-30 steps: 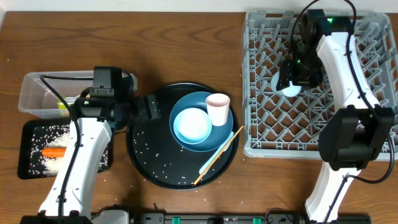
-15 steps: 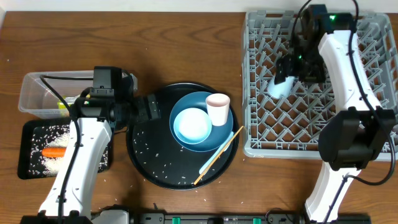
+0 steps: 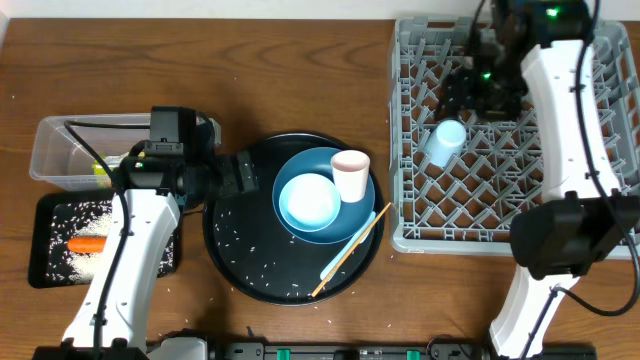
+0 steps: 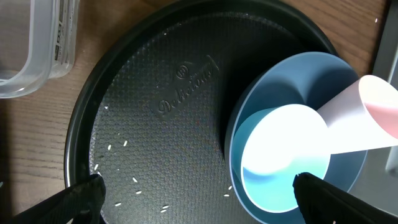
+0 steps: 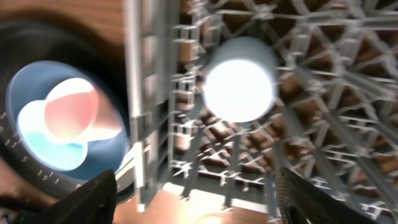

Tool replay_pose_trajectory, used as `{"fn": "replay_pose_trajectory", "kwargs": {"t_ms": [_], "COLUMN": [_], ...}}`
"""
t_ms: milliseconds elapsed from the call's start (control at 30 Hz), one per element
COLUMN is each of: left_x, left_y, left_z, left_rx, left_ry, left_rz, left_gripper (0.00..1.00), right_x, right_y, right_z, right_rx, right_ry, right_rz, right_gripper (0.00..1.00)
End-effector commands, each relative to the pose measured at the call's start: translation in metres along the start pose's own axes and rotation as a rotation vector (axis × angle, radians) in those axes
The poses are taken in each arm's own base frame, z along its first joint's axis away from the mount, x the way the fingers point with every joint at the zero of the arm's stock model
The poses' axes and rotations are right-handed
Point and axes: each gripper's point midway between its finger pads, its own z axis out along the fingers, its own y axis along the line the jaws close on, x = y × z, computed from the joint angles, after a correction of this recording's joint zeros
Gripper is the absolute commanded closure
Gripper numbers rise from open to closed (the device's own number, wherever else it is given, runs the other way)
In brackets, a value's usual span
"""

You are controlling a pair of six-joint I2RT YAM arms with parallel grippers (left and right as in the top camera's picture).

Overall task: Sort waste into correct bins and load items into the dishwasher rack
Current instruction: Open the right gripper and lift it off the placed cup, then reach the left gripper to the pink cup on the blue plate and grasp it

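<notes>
Bare wood lies open all along the round tray's near edge and beyond its far edge. Only a narrow gap separates it from the rack. On the tray, bowl, pink cup and chopsticks crowd that side; the left arm blocks the opposite side.

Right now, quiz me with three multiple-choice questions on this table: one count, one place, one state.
1. How many cups stand on the blue plate beside the bowl?
A none
B one
C two

2. Where is the light-blue cup?
A on the blue plate
B in the bowl
C in the grey rack

3. The right gripper is:
A open, holding nothing
B shut on the light-blue cup
C out of sight

Answers:
1 B: only the pink cup stands there.
2 C: it lies among the rack's pegs.
3 A: its fingers stand wide apart with nothing between them.
</notes>
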Motion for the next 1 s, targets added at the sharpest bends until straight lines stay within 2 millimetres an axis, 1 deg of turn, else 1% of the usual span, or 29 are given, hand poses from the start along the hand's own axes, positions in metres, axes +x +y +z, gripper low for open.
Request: {"fn": "replay_pose_trajectory", "kwargs": {"t_ms": [0,133,200,233,267,300,333,400,533,600,633,700,733,767,800,833,867,967], "left_x": [0.000,0.000,0.000,0.000,0.000,0.000,0.000,0.000,0.000,-0.001,-0.001,-0.008,-0.020,-0.026,-0.028,-0.026,-0.023,-0.018], "left_y": [0.004,0.004,0.004,0.004,0.004,0.004,0.004,0.004,0.004,0.004,0.003,0.002,-0.002,-0.004,-0.007,-0.013,-0.022,-0.039], "left_z": [0.000,0.000,0.000,0.000,0.000,0.000,0.000,0.000,0.000,0.000,0.000,0.000,-0.001,-0.001,-0.002,-0.002,-0.002,-0.003], "left_rx": [-0.015,-0.015,-0.015,-0.015,-0.015,-0.015,-0.015,-0.015,-0.015,-0.014,-0.014,-0.007,0.006,0.017,0.038,0.074,0.121,0.202], "left_ry": [-0.001,-0.001,-0.001,-0.001,-0.001,-0.001,-0.001,-0.001,-0.001,-0.003,-0.005,-0.033,-0.080,-0.107,-0.111,-0.096,-0.075,-0.045], "left_rz": [0.005,0.005,0.005,0.005,0.005,0.005,0.005,0.005,0.005,0.006,0.006,0.013,0.013,-0.024,-0.080,-0.123,-0.128,-0.116], "left_gripper": [0.02,0.02,0.02,0.02,0.02,0.02,0.02,0.02,0.02,0.02,0.02,0.02,0.02,0.02,0.02,0.02,0.02,0.02], "right_x": [0.006,0.012,0.016,0.018,0.021,0.023,0.026,0.029,0.039,0.045,0.045,0.042,0.041,0.040,0.039,0.037,0.035,0.031], "right_y": [0.043,0.075,0.085,0.090,0.096,0.100,0.104,0.106,0.102,0.094,0.088,0.082,0.079,0.075,0.070,0.065,0.060,0.042], "right_z": [-0.005,0.003,0.006,0.007,0.009,0.010,0.011,0.013,0.013,0.011,0.010,0.008,0.006,0.004,0.001,-0.002,-0.006,-0.017], "right_rx": [-0.066,-0.061,-0.045,-0.033,-0.023,-0.015,-0.001,0.026,0.048,0.072,0.089,0.099,0.098,0.098,0.098,0.097,0.097,0.097], "right_ry": [-0.016,-0.006,-0.002,0.001,0.005,0.008,0.012,0.018,0.055,0.084,0.086,0.079,0.075,0.068,0.061,0.052,0.043,0.015], "right_rz": [-0.098,-0.181,-0.207,-0.213,-0.221,-0.223,-0.225,-0.225,-0.219,-0.205,-0.201,-0.188,-0.178,-0.167,-0.155,-0.141,-0.126,-0.085], "right_gripper": [0.31,0.34,0.36,0.40,0.46,0.49,0.51,0.50,0.49,0.49,0.54,0.58,0.58,0.58,0.58,0.58,0.58,0.56]}}
